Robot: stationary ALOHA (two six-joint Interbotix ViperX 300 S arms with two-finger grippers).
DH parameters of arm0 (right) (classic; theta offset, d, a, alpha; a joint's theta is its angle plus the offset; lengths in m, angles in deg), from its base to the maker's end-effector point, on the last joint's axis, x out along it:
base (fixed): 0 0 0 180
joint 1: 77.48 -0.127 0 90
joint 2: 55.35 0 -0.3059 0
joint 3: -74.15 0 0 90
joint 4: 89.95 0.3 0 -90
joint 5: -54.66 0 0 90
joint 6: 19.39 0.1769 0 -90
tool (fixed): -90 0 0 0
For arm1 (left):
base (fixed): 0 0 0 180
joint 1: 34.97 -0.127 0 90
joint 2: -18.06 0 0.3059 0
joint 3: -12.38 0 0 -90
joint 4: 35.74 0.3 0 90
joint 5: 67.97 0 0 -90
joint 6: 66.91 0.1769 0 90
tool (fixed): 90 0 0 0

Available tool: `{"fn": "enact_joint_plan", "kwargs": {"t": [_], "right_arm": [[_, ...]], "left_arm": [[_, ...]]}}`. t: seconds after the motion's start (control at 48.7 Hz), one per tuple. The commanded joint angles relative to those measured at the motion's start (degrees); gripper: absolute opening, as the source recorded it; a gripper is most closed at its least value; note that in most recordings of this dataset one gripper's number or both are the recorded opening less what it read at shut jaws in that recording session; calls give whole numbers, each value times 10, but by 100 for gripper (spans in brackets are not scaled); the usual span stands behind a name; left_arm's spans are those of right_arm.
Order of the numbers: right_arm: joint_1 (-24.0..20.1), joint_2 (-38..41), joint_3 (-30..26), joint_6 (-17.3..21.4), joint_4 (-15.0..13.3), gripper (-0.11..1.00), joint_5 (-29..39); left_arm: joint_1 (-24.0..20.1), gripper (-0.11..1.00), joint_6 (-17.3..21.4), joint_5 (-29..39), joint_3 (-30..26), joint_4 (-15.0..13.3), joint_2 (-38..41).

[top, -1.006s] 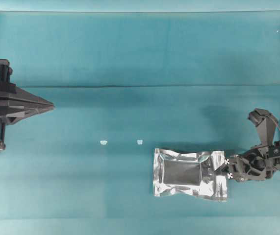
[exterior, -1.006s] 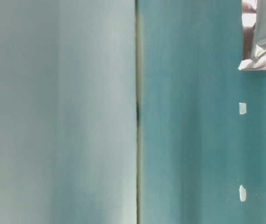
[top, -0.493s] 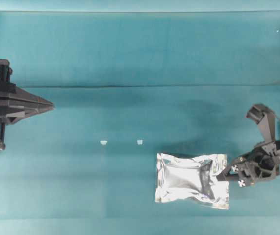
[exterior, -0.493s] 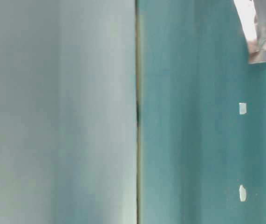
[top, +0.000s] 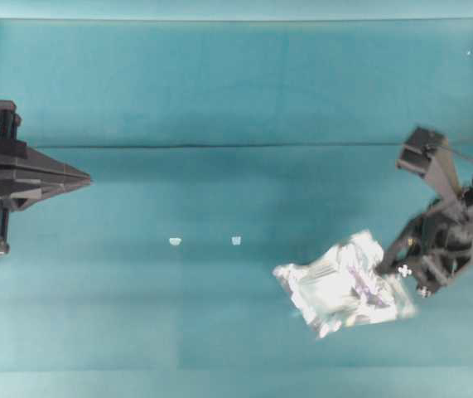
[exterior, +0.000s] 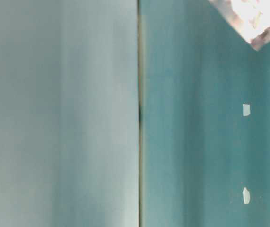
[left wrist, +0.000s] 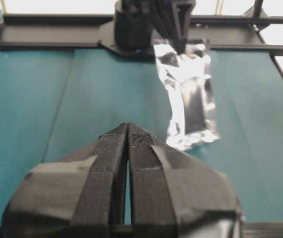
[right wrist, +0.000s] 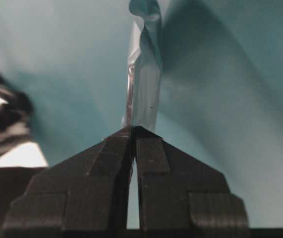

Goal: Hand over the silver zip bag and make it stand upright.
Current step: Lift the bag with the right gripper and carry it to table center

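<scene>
Over on the left, the left gripper (top: 85, 177) sits with its jaws pressed together on nothing, partly cut off by the edge of the overhead view. Two white scraps (top: 175, 241) lie near the middle of the teal table (top: 219, 99). On the right, the right gripper (top: 383, 274) pinches one end of the silver zip bag (top: 344, 284), which hangs tilted and blurred off the table, its zip strip impossible to make out; the table-level view catches only one bright corner.
</scene>
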Motion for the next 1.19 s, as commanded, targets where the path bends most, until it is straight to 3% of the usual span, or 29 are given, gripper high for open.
{"fn": "enact_joint_plan", "kwargs": {"t": [0.0,0.39,0.637,0.924,1.171], "right_arm": [[11,-4,-40,-9,-42,3,40],[-5,50,-129,-17,-138,3,112],[-18,138,-224,-61,-159,3,192],[-25,260,-378,-121,-204,3,302],[-25,345,-502,-188,-212,3,374]], "left_arm": [[-1,0,-1,-4,-10,1,3],[0,0,-1,-3,-11,1,2],[0,0,-1,-3,-11,2,2],[3,0,-1,3,-11,2,2],[4,0,-1,35,-11,1,2]]}}
